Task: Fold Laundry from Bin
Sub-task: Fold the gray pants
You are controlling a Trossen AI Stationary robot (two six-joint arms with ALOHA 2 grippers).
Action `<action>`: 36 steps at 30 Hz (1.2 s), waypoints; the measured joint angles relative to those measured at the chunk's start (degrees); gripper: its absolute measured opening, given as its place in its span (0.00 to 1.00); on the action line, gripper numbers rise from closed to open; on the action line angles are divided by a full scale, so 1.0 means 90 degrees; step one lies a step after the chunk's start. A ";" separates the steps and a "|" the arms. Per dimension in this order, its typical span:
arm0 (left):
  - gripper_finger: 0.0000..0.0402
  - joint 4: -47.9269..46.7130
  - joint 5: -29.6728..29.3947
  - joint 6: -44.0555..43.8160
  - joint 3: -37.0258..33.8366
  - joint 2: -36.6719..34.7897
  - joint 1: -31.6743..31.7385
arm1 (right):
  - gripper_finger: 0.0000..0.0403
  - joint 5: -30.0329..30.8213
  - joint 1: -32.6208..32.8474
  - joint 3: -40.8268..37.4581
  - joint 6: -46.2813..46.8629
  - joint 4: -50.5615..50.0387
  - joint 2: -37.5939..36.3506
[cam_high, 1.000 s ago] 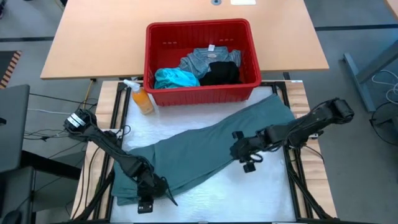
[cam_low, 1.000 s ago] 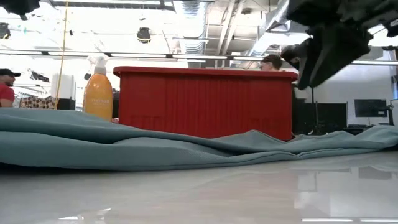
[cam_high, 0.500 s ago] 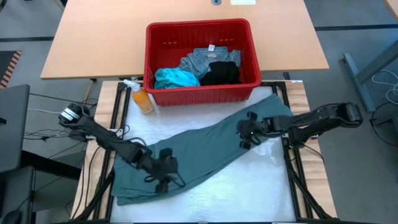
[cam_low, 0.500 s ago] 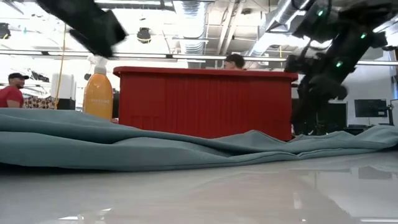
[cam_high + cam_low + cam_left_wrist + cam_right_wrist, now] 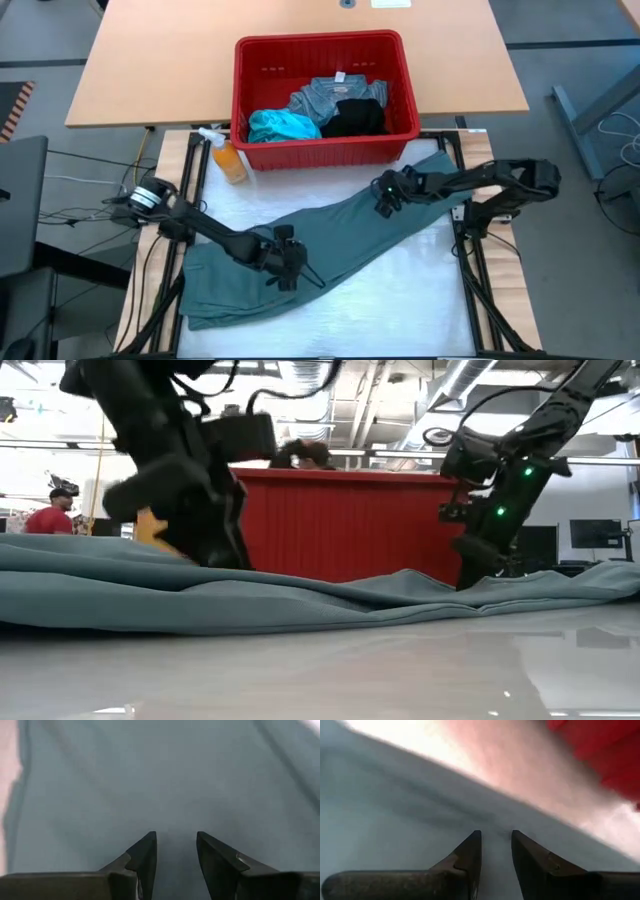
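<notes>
1. Both grippers have shifted over the grey-green garment (image 5: 330,245) since the earlier frames: left gripper (image 5: 290,272) has travelled from the garment's near-left corner in toward its middle-left; right gripper (image 5: 381,196) has gone from mid-cloth up to the far edge, nearer the bin (image 5: 325,147).
2. Garment itself looks unmoved: laid out flat in a long diagonal band on the white table (image 5: 400,300), from near-left up to the far-right corner beside the bin, with low wrinkles showing in the low view.
3. Left gripper: jaws parted a little, cloth visible in the gap between them, nothing pinched; tips close above the fabric in the left wrist view.
4. Right gripper: jaws also slightly spread, empty, pointing down at the garment's edge where it meets the bare table, red bin wall just beyond.
5. Judgement: this reads as repositioning for new grasp points, so the fold proper has not started; task early, one garment out of several.
6. Bin sits at the far edge of the work area, touching the wooden desk (image 5: 160,70) behind. Inside: turquoise garment (image 5: 281,126) at left, mottled blue-grey garment (image 5: 330,97) in the middle-back, black garment (image 5: 356,117) at right, all crumpled.
7. Orange spray bottle (image 5: 227,158) stands just beside the bin's left front corner, clear of the cloth.
</notes>
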 joint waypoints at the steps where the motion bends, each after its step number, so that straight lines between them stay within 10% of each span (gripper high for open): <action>1: 0.32 0.0004 0.0054 -0.0040 0.0000 0.0082 0.0016 | 0.33 0.0176 -0.0028 0.0000 0.0002 0.0111 0.0096; 11: 0.32 -0.0517 0.0014 -0.0626 0.0007 0.0259 -0.0097 | 0.33 0.1161 -0.0284 0.0062 0.0121 0.0818 0.0378; 24: 0.32 -0.0971 0.0214 -0.0916 0.0019 0.0231 -0.0126 | 0.33 0.1075 0.0376 0.0590 0.1236 -0.1975 -0.1658; 36: 0.32 -0.1924 0.0436 -0.1707 0.0142 0.0082 -0.0366 | 0.33 0.1108 -0.0009 0.0581 0.2273 -0.3045 -0.0982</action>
